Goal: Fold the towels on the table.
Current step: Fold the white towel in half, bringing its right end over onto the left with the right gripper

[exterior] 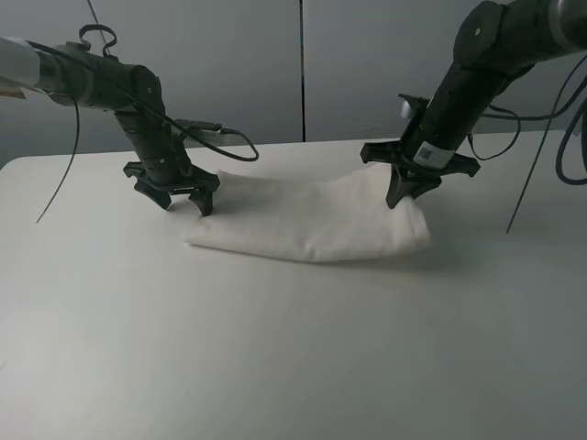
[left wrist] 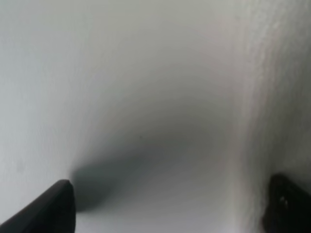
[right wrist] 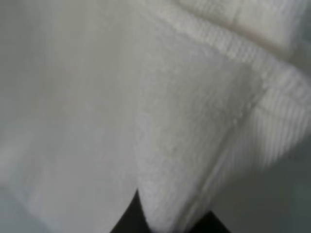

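Observation:
A white terry towel (exterior: pixel 312 220) lies folded into a long band across the middle of the white table (exterior: pixel 275 357). At its left end my left gripper (exterior: pixel 186 203) stands low over the table, open, with nothing between its fingers. In the left wrist view the towel's edge (left wrist: pixel 272 97) runs just inside one fingertip (left wrist: pixel 286 204), with bare table (left wrist: pixel 121 97) between the jaws. My right gripper (exterior: pixel 402 197) is shut on the towel's right end, which rises slightly toward it. The right wrist view shows a folded towel corner (right wrist: pixel 189 145) with a woven band pinched between the dark fingertips (right wrist: pixel 129 221).
Grey wall panels (exterior: pixel 303 64) stand behind the table's far edge. A black cable (exterior: pixel 229 136) loops off the left arm above the towel's back left. More cables (exterior: pixel 537 165) hang at the far right near the right arm.

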Motion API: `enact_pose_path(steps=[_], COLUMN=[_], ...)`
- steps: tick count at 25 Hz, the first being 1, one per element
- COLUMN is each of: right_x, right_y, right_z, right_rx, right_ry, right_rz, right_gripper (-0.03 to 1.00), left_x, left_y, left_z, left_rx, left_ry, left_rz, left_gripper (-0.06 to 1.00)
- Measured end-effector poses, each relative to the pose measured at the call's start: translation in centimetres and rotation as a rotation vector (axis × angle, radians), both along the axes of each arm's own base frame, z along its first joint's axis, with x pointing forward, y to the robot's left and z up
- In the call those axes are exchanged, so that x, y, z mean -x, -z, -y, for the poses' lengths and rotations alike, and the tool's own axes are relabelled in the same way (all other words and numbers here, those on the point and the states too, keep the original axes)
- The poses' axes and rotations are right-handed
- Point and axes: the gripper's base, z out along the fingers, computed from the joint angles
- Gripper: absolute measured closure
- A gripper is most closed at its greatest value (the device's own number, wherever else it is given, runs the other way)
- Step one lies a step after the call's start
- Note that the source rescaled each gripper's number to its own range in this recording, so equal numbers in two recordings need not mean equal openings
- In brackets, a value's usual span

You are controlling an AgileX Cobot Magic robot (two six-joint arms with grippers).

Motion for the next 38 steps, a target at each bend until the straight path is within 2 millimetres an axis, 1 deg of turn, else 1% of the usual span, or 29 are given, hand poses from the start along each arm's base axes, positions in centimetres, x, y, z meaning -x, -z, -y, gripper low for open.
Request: enact_pose_path(steps=[6, 11, 14, 17, 23, 26, 30, 33, 38], right_x=[0.3, 0.1, -0.1, 0.0, 1.0, 1.1, 0.9, 0.4, -0.6], right_y=[-2.4, -3.5, -4.1, -4.3, -4.4, -4.7, -5.0, -5.7, -6.5], right_z=[-1.4, -3.0, -4.3, -5.8, -9.6, -10.3, -10.5, -11.1, -12.6], right_rx=[-0.186, -0.377, -0.471, -0.500, -0.507, -0.537, -0.585, -0.620, -0.673], right_ry=[0.030, 0.043, 0.065, 0.073, 0.047, 0.045, 0.053, 0.030, -0.022], right_rz=[0.028, 0.047, 0.081, 0.118, 0.188, 0.203, 0.225, 0.228, 0.222], right_gripper=[0.95, 0.95, 0.95, 0.95, 0.95, 0.95, 0.95, 0.95, 0.95], left_x=[0.1, 0.1, 0.2, 0.2, 0.2, 0.2, 0.2, 0.2, 0.2], left_y=[0.0, 0.0, 0.0, 0.0, 0.0, 0.0, 0.0, 0.0, 0.0], left_z=[0.0, 0.0, 0.0, 0.0, 0.0, 0.0, 0.0, 0.0, -0.1], left_rx=[-0.003, -0.004, -0.004, -0.004, -0.005, -0.005, -0.005, -0.005, -0.006], left_ry=[0.000, 0.000, 0.000, 0.000, 0.000, 0.000, 0.000, 0.000, 0.000], left_rz=[-0.013, -0.015, -0.017, -0.017, -0.019, -0.020, -0.021, -0.021, -0.023], left_gripper=[-0.05, -0.05, -0.05, -0.05, -0.05, -0.05, -0.05, -0.05, -0.05])
